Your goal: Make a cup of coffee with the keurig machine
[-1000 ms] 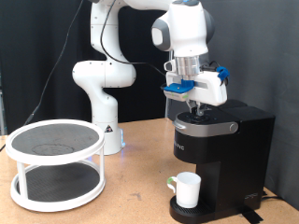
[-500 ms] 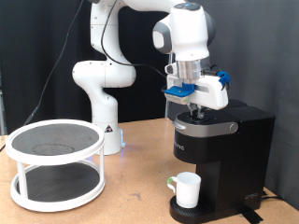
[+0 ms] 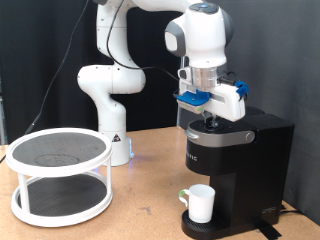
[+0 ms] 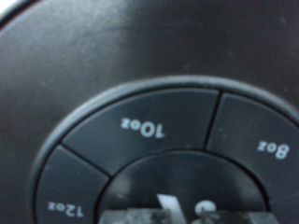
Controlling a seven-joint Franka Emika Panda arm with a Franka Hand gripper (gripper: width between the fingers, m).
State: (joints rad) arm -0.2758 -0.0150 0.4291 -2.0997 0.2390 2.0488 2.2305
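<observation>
while my gripper (image 3: 210, 119) presses down on the keurig (image 3: 238, 165) button panel (image 4: 159, 154), grip state unclear, the cup (image 3: 200, 203) sits on its base.

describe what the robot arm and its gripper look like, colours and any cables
The arm is glossy white with rounded, bulbous segments and dark grey bands at the joints, on a white base. A thin dark cable trails beside it. At the wrist sits a blue bracket with a white box. The gripper below looks dark and small.
</observation>
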